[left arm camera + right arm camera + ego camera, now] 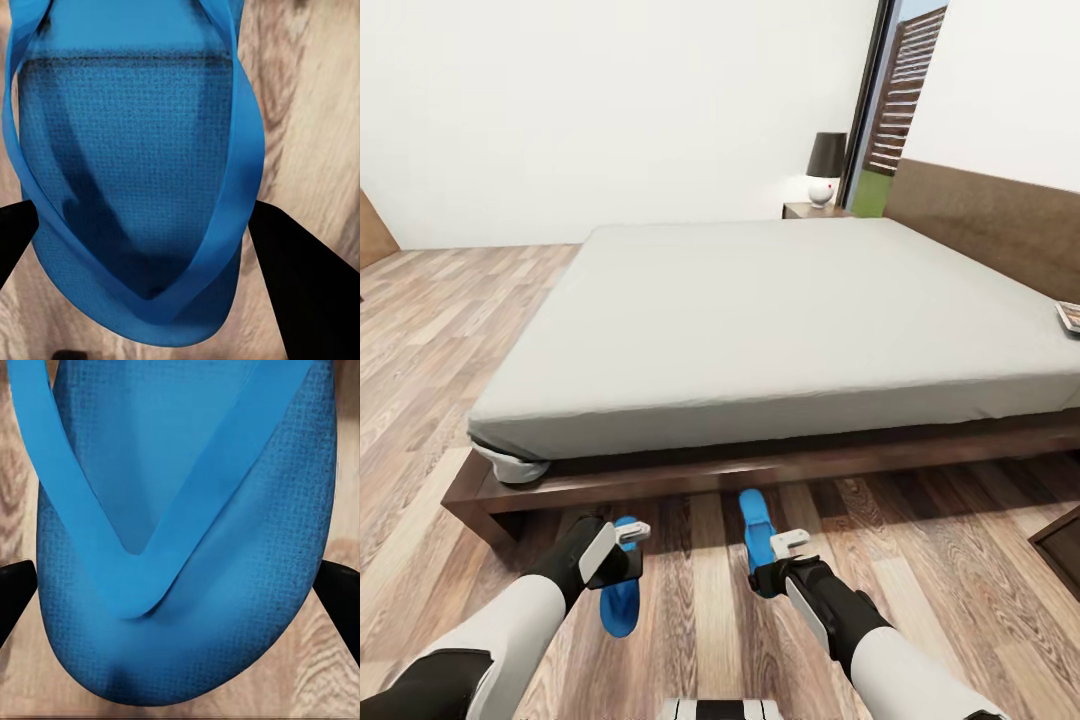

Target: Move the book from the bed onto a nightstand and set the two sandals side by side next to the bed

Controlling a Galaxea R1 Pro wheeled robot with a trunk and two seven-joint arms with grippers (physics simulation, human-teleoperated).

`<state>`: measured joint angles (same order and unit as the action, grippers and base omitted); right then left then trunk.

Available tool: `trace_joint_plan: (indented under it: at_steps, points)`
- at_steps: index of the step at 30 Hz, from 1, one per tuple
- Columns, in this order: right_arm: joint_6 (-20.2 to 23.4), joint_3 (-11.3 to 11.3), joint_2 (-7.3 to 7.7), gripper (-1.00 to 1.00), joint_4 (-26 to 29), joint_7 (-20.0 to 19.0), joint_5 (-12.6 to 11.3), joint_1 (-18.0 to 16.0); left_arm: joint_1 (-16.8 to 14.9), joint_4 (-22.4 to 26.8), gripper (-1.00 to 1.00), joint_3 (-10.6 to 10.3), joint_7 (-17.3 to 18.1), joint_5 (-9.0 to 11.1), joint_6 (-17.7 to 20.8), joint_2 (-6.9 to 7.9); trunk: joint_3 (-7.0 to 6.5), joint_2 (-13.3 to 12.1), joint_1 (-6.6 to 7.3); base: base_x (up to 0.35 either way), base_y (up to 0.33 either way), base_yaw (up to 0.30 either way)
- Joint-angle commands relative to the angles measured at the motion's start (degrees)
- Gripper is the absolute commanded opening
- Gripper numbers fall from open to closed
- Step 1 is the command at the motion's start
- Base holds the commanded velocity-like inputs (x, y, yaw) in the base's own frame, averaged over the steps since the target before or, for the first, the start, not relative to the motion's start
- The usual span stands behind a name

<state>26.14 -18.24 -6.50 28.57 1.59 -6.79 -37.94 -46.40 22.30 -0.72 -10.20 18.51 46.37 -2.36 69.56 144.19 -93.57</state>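
Each sandal (135, 172) (187, 532) is held between closed jaws — above plank floor (700, 620).

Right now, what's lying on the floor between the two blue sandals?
Nothing: in the head view, bare wood-plank floor separates the left sandal from the right sandal, beside the bed.
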Motion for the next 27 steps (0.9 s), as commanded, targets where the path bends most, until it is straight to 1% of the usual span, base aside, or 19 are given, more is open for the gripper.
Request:
trace_joint_plan:
  at_steps: [1, 27]
  points:
    - [0.4, -0.3, 0.06, -1.0, 0.1, 0.1, -0.6, 0.0, 0.0, 0.1, -1.0, -0.1, -0.4, 0.6, 0.2, 0.0, 0.27, 0.0, -0.01, 0.0, 0.0, 0.0]
    - [0.7, -0.4, 0.08, -1.0, 0.0, 0.0, -0.5, 0.0, 0.0, 0.5, -1.0, -0.7, -0.4, 0.2, -0.4, -0.32, 6.03, 0.4, -0.68, 0.0, 0.0, 0.0]
